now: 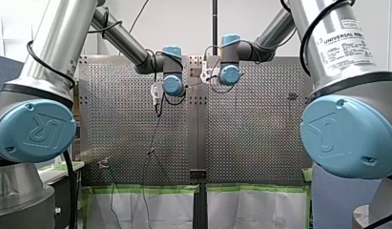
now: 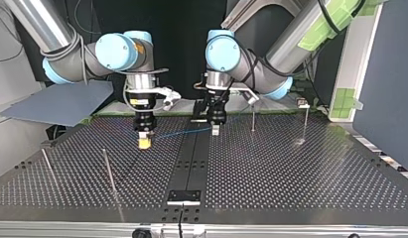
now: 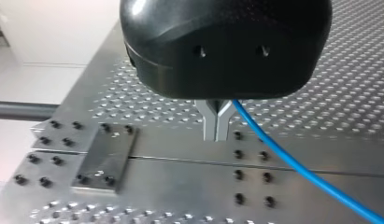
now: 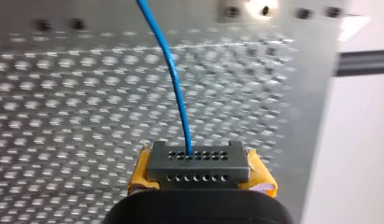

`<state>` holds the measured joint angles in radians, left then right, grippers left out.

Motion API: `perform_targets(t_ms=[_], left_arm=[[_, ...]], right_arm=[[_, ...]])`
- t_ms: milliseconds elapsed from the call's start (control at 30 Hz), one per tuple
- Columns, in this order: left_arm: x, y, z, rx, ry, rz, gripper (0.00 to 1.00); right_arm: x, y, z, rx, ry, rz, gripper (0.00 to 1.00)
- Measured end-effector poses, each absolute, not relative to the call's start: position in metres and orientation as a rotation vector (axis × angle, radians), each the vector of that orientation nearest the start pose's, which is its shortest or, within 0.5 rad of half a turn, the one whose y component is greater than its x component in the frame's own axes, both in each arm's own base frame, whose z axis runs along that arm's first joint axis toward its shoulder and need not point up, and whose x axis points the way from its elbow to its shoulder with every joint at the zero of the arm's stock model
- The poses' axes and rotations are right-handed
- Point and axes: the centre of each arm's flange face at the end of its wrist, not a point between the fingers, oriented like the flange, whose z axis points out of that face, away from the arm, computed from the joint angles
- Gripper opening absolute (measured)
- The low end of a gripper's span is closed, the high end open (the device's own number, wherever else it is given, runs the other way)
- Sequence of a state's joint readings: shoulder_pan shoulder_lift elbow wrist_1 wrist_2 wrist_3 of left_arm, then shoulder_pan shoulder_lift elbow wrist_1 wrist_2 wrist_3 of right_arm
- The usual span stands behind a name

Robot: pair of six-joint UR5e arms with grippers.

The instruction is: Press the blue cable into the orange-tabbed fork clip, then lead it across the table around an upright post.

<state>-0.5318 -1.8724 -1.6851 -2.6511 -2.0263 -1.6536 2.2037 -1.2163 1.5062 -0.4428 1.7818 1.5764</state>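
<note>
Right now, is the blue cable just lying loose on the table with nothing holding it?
No: the blue cable runs straight into my right gripper, into the grey block between its yellow pads.

Both arms reach inward toward each other, wrists pointing down. Grippers side by side. Our left gripper: metal fingertips pressed together. Our right gripper: yellow pads on either side of the grey block the blue cable runs into.

Bright, even light glares off the perforated table, shadows faint.
</note>
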Motion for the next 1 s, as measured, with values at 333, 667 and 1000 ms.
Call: perform_targets(t_ms=[333,667,1000], left_arm=[[0.472,-0.376,0.35,-0.078,1.47,-0.199,0.0],[0.484,-0.382,0.385,-0.09,1.437,-0.214,0.0],[0.491,-0.396,0.426,-0.085,1.399,-0.311,0.0]], right_arm=[[0.446,-0.433,0.431,1.253,-0.892,1.684,0.0],[0.417,-0.417,0.492,1.123,-0.883,1.719,0.0],[0.394,-0.425,0.503,1.067,-0.921,1.675,0.0]])
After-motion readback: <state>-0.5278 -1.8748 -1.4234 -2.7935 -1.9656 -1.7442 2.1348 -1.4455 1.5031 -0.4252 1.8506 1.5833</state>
